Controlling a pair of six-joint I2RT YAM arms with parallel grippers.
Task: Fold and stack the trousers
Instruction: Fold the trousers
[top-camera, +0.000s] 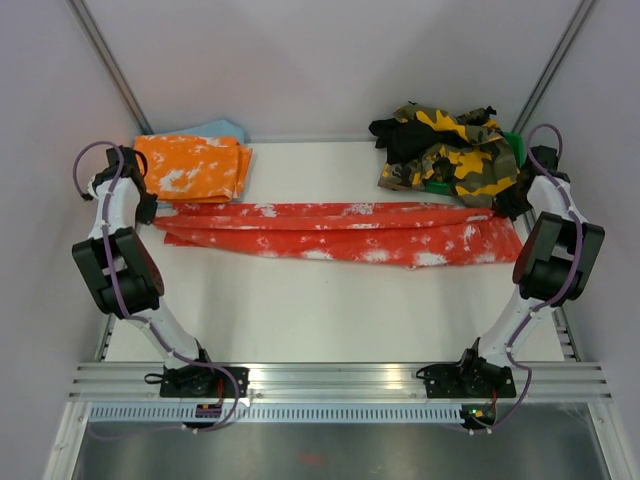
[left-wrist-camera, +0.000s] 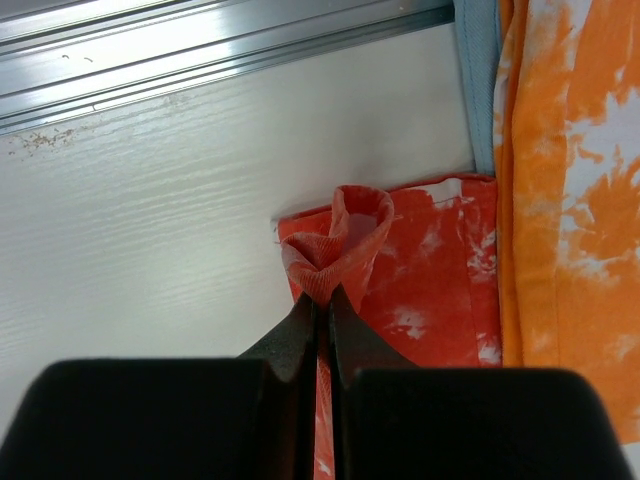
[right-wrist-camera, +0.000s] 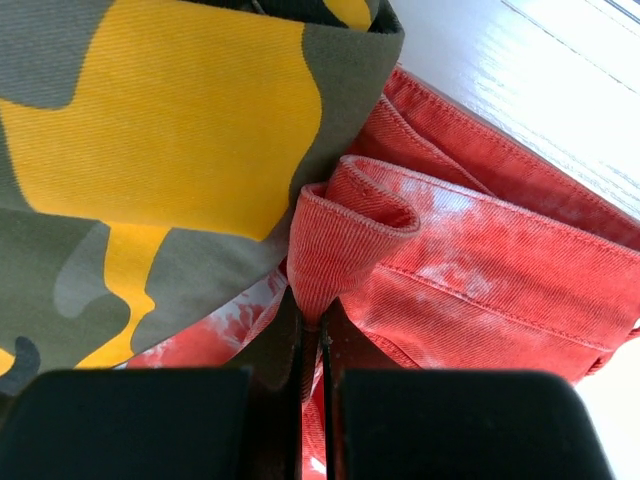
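Left gripper (left-wrist-camera: 322, 300) & right gripper (right-wrist-camera: 310, 320) each clamp a thin fold at opposite ends of the red trousers (top-camera: 330, 232), stretched flat across the table (top-camera: 330, 310). Thin bite could slip w/ any pull. Right end touches the camo pair (right-wrist-camera: 180, 130), might snag it.

No legible text, label, brand, number or sign in any of the three views.
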